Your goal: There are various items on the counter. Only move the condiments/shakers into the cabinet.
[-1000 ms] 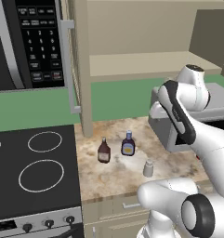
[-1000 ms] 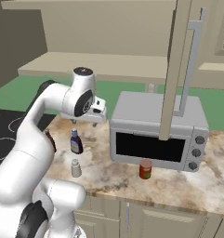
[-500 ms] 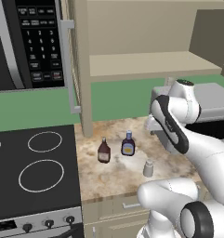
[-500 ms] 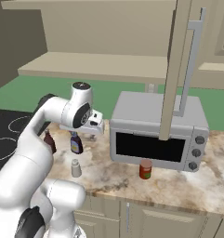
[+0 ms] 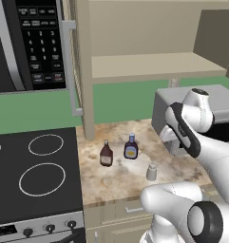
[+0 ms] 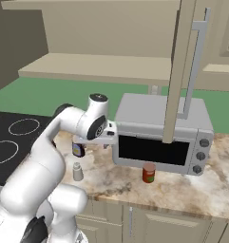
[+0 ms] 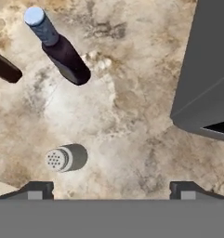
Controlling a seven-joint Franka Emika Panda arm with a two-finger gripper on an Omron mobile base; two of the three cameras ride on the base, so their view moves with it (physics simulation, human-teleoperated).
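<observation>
The gripper (image 7: 111, 188) is hanging spread wide and empty above the counter (image 5: 116, 178), looking straight down at it; its two fingertips (image 7: 36, 189) are standing far apart with nothing between them. On the counter, three condiments are standing upright and apart: the brown bottle (image 5: 106, 154) at the left, the blue-capped bottle (image 5: 130, 147) just right of it, and the shaker (image 5: 151, 172) nearer and further right; in the hand view the shaker (image 7: 64, 158) is lying closest to the fingertips, off to one side of them. The toaster oven is sitting on the counter to the right, with the red can (image 6: 148, 172) standing in front of it. The cabinet (image 5: 154, 64) is hanging open above, its shelf bare.
</observation>
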